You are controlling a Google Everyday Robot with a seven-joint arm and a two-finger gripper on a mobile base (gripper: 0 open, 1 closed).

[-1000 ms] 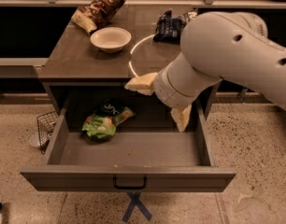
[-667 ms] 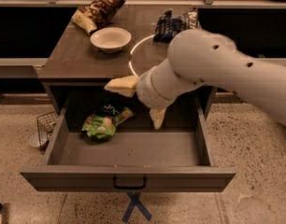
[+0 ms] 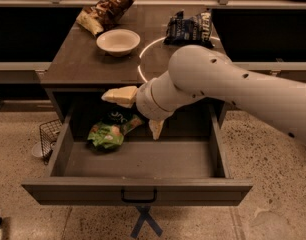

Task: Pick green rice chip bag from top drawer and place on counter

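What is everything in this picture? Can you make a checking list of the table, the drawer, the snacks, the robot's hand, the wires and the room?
Surface: the counter is grey-brown wood with a white curved line on it.
Job's things: the top drawer is pulled open; the green rice chip bag lies inside at the back left, not yet on the counter.
Clutter: a white bowl, a brown-and-tan bag and a dark blue chip bag sit on the counter.
Gripper: the gripper is open, over the drawer beside the green bag, holding nothing.
Cables: nothing seen.
Surroundings: speckled floor, a wire basket left of the drawer, a blue tape cross in front.
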